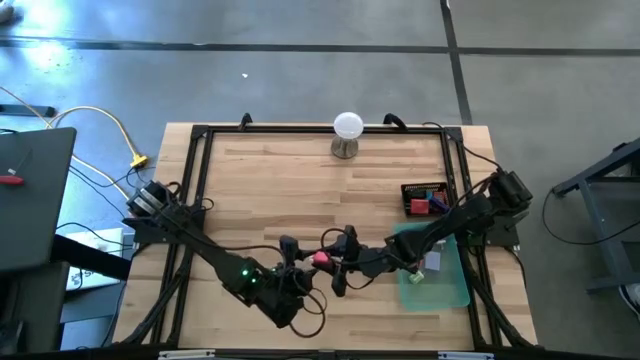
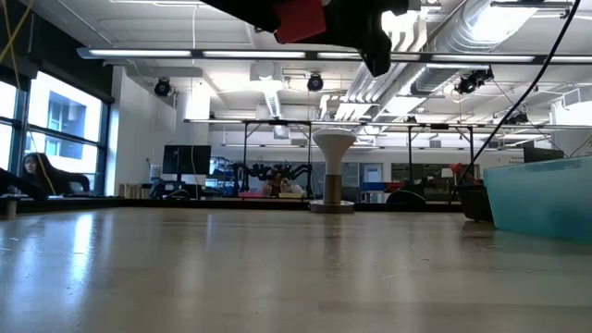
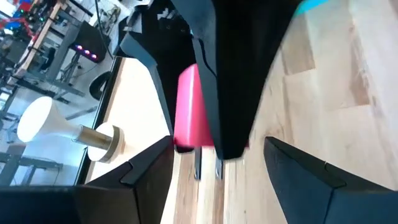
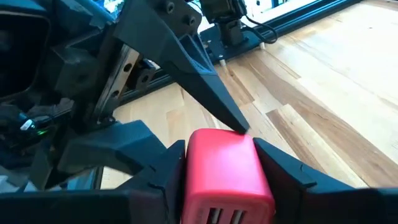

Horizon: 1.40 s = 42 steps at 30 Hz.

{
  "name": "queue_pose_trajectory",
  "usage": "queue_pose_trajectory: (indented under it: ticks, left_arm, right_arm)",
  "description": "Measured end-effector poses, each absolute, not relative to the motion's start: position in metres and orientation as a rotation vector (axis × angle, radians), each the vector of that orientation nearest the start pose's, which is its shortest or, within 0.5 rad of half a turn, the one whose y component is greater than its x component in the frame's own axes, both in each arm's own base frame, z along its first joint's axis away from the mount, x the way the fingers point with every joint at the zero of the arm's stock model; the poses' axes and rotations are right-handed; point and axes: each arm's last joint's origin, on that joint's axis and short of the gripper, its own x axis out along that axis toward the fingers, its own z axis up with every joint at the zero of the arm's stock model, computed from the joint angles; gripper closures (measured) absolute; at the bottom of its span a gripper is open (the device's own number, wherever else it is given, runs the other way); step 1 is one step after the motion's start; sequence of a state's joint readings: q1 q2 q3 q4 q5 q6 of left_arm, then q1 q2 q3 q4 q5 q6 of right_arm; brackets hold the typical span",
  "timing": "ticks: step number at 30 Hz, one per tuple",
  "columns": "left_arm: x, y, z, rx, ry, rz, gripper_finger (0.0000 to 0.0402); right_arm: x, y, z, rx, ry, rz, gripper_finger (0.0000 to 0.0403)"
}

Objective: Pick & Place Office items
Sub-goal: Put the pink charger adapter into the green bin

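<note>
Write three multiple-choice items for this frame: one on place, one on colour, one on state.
1. Where is the white ball on a stand?
A. at the table's far edge, mid-width
B. inside the green tray
C. under the left arm

2. What colour is the block between the grippers?
A. teal
B. red
C. black

3. How does the right gripper stand?
A. wide open over the tray
B. shut on nothing
C. clamped on the block, off the table

Key: 1 A, the high view shows it by the far rail. 2 B, red in the right wrist view. 3 C, its fingers press both sides; the low view shows it airborne.
</note>
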<state>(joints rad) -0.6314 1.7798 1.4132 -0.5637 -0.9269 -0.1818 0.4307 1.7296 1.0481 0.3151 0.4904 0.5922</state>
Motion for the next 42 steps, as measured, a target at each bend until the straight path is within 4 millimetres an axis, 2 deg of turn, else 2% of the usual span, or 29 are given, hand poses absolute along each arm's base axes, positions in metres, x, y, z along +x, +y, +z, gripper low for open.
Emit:
queue_pose_trajectory:
  ticks: [9,15,18,21,27,34,37,42]
  left_arm:
    - [0.303,-0.224,0.260,0.464,0.637,0.226,0.0163]
    - [0.295,-0.236,0.259,0.441,0.657,0.135,0.0163]
    - [0.293,-0.239,0.259,0.436,0.662,0.114,0.0163]
    - [0.292,-0.240,0.259,0.428,0.664,0.106,0.0163]
    - [0.291,-0.239,0.257,0.420,0.678,0.115,0.0163]
    - [0.290,-0.238,0.257,0.420,0.688,0.121,0.0163]
    - [0.290,-0.238,0.257,0.419,0.688,0.122,0.0163]
    - [0.290,-0.238,0.256,0.423,0.692,0.123,0.0163]
  right_arm:
    - [0.332,0.157,0.233,0.328,0.302,-0.208,0.0255]
    - [0.299,0.178,0.246,0.220,0.310,-0.287,0.0255]
    - [0.280,0.190,0.253,0.233,0.295,-0.323,0.0255]
    - [0.257,0.203,0.251,0.217,0.320,-0.347,0.0255]
    - [0.223,0.217,0.248,0.307,0.356,-0.348,0.0255]
    - [0.200,0.216,0.235,0.493,0.558,-0.377,0.0255]
    - [0.194,0.210,0.228,0.575,0.656,-0.453,0.0255]
    - [0.182,0.199,0.222,0.619,0.741,-0.602,0.0255]
